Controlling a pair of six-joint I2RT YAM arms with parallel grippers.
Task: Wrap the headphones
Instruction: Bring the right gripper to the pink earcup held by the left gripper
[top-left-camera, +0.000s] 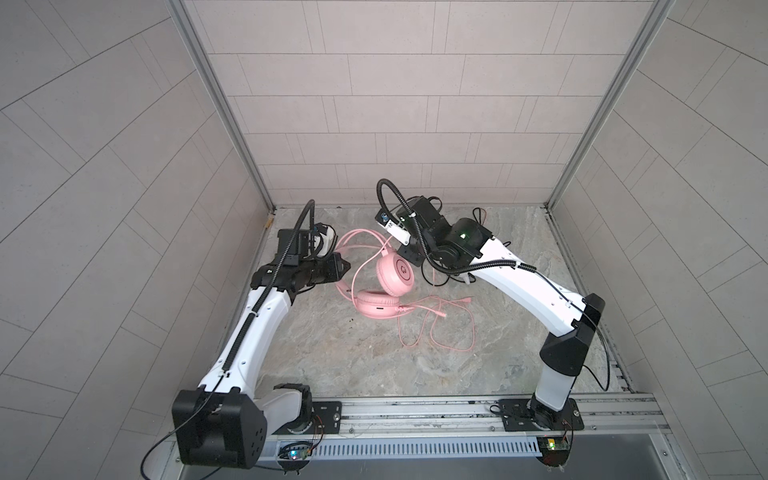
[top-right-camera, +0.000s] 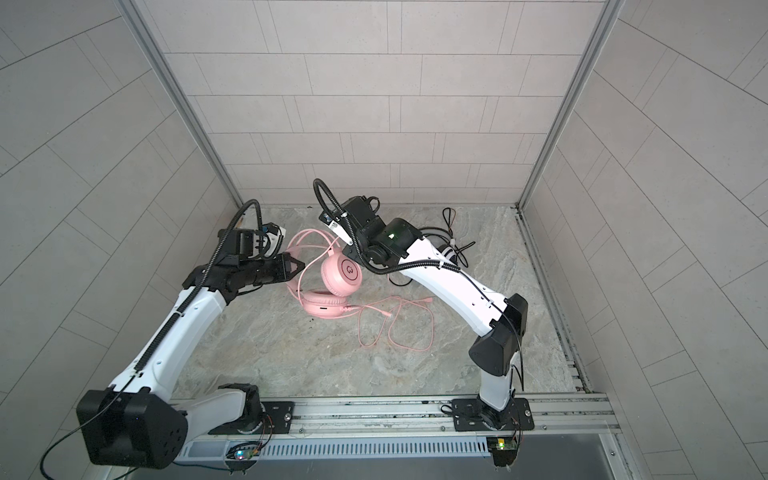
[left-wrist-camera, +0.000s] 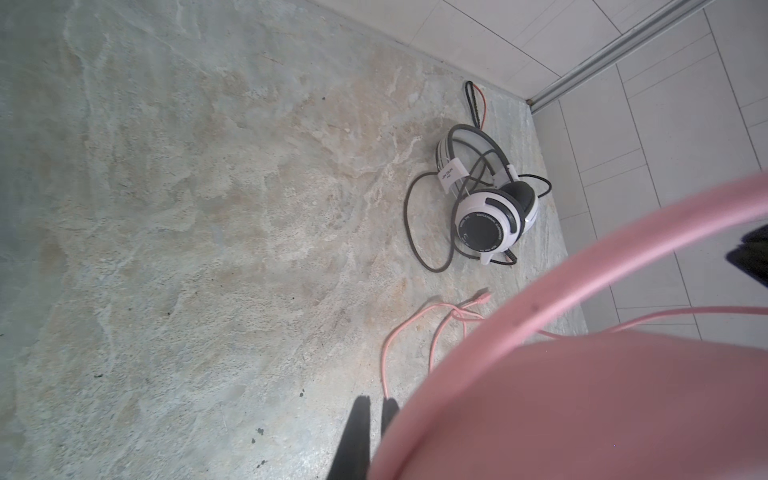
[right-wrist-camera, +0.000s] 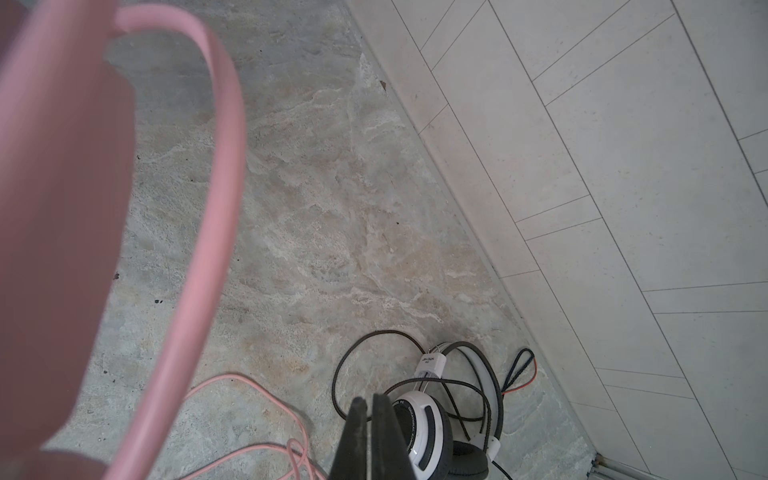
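The pink headphones (top-left-camera: 394, 275) (top-right-camera: 348, 272) are held up above the table, one cup low, the other cup tilted up above it. Their pink cable (top-left-camera: 436, 332) (top-right-camera: 395, 328) lies in loose loops toward the front right. My left gripper (top-left-camera: 347, 266) (left-wrist-camera: 376, 402) is holding the pink headband (left-wrist-camera: 582, 266). My right gripper (top-left-camera: 409, 254) (right-wrist-camera: 370, 401) is shut and empty beside the raised cup. The white-and-black headphones (left-wrist-camera: 490, 212) (right-wrist-camera: 432, 432) lie with a tangled black cable near the back right, mostly hidden under the right arm in both top views.
The marbled tabletop (top-left-camera: 374, 365) is boxed in by tiled walls at the back and on both sides. A metal rail (top-left-camera: 415, 409) carrying both arm bases runs along the front edge. A black-and-red cable end (top-right-camera: 448, 216) lies by the back wall.
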